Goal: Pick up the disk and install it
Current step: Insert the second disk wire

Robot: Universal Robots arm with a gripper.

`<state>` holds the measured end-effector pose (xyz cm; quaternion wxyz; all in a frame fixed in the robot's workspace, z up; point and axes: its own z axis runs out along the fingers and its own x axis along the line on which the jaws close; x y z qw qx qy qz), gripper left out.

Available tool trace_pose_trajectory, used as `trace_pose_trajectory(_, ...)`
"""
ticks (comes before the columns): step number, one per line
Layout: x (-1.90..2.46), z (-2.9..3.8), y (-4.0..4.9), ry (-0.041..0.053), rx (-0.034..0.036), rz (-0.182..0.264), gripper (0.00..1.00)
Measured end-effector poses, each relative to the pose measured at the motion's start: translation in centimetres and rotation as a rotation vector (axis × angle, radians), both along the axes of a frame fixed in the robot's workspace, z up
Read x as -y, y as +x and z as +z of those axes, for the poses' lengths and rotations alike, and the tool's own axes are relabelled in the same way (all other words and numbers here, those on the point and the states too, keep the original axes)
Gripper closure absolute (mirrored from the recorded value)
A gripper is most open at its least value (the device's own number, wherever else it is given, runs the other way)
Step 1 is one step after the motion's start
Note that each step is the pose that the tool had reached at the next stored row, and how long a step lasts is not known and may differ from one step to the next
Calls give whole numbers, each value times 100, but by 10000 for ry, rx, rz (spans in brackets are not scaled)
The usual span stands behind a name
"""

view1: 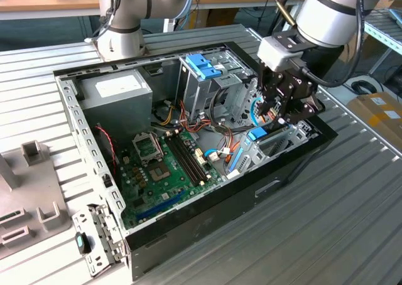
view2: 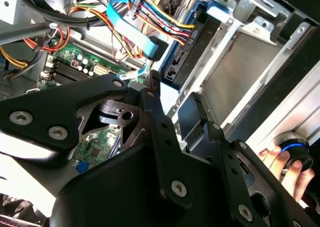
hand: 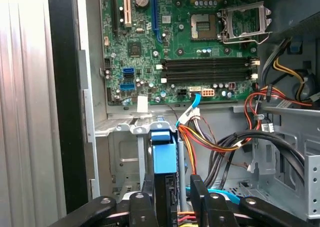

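The disk [view1: 257, 134] stands on edge in the metal drive bay [view1: 279, 145] at the corner of the open computer case on the exterior view's right. Its blue carrier frame faces up. In the first wrist view the disk [hand: 164, 154] runs down between my two black fingers. My gripper [hand: 172, 182] is open around it, with a narrow gap showing beside one finger [hand: 197, 192]. In the second wrist view the disk [view2: 187, 49] lies in the bay [view2: 245, 62] just beyond my gripper [view2: 172, 89]. From the exterior view, my gripper [view1: 274, 115] hangs directly above the disk.
The green motherboard [view1: 163, 159] covers the case floor. A grey power-supply box [view1: 119, 90] and a tall drive cage with a blue clip [view1: 202, 65] stand at the back. Loose coloured cables [hand: 215, 137] run beside the bay. A person's hand [view2: 282, 164] rests outside the case.
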<state>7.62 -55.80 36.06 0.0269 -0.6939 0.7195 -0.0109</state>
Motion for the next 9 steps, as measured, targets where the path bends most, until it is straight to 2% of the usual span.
trace_pose_trajectory(6,-138,-1,-1,-1,0,8,58)
trace_pose_trajectory(9,-231,-1,-1,-18,-1,23,58)
